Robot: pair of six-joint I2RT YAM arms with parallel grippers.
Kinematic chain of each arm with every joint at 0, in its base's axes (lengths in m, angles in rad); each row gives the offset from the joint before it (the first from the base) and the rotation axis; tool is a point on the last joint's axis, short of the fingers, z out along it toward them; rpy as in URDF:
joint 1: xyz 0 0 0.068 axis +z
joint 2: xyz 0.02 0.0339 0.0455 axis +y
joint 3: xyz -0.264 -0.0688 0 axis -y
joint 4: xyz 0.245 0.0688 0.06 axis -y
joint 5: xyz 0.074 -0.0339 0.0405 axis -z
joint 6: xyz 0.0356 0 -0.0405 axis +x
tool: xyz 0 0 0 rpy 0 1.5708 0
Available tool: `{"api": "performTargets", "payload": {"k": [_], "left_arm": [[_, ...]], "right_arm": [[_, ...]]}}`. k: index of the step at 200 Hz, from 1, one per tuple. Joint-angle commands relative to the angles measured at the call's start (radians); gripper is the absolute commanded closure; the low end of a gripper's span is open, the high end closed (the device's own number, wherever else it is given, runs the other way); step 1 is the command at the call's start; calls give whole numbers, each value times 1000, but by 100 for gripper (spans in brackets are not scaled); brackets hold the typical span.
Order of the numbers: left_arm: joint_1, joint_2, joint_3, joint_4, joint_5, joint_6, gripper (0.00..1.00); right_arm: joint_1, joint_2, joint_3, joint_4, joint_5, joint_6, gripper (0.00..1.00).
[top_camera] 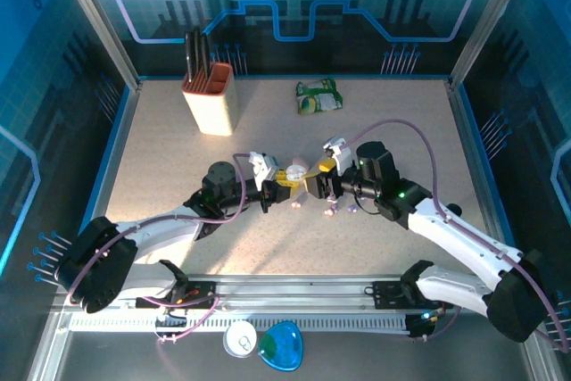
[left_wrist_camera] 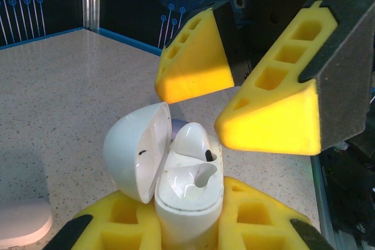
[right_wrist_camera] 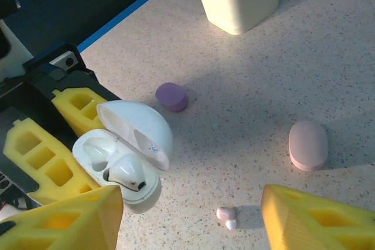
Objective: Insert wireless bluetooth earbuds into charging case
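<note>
One bud in the case, right pincer standing off

We see the left gripper clamped on the open white charging case at the bottom centre of its wrist view. A white earbud stands in one socket, seemingly not fully down, and the other socket looks empty. The right gripper hovers just above, jaws apart and holding nothing. We judge the next move to be a light press to seat that bud. Loose pink earbuds lie on the table, lower middle of the right wrist view.
</note>
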Motion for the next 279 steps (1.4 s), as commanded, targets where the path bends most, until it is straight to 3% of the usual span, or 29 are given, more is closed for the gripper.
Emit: {"api": "performTargets", "payload": {"k": [1, 25, 49, 88, 115, 137, 185, 279], "left_arm": [[-8, -21, 10, 27, 3, -5, 100], [-7, -26, 0, 29, -23, 7, 100], [-2, -24, -21, 40, -51, 25, 100], [4, -20, -50, 81, -52, 29, 100], [4, -18, -51, 84, -51, 39, 100], [3, -15, -51, 85, -48, 43, 100], [4, -6, -50, 85, -40, 43, 100], [2, -29, -57, 53, -43, 41, 100]], "right_arm": [[-13, 14, 6, 17, -23, 13, 35], [-29, -16, -17, 60, -57, 27, 35], [-114, -47, -61, 87, -67, 125, 34], [-236, -8, -59, -101, 16, 255, 35], [-236, 78, -24, -276, 40, 280, 36], [-221, 145, -21, -338, 30, 303, 45], [-163, 276, -28, -306, 7, 317, 47], [-178, 427, 2, -202, -57, 341, 49]]}}
